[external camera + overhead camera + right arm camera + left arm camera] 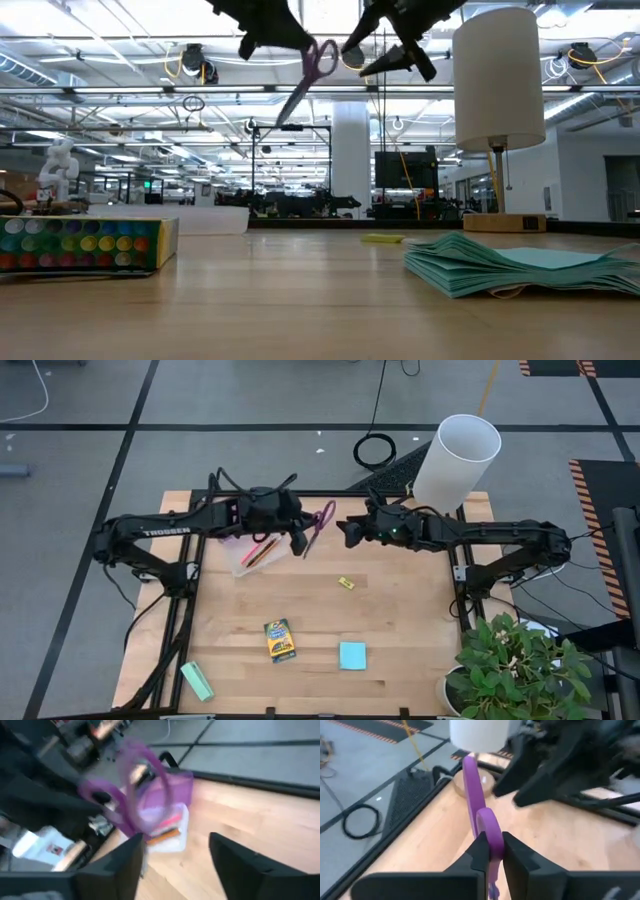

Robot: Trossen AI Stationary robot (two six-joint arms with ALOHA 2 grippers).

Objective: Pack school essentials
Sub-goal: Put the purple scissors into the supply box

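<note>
Scissors (481, 815), purple-handled: clenched at one handle loop between the left gripper's (492, 851) jaws, blades pointing down, high above the desk (400, 620). Light, rigid, smooth plastic; likely pivots. Best hold: handle loops. Beyond the handles, right gripper (346, 532), jaws spread, empty.

Purple scissors (322, 523), yellow-green crayon box (280, 640) with coloured dots, cyan sticky-note pad (352, 655), mint-green block (197, 681).

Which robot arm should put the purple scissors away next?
Probably the left. The left gripper is already shut on the purple scissors, held in the air beside the clear case with the pens. The right gripper is open and empty, facing the scissors.
</note>
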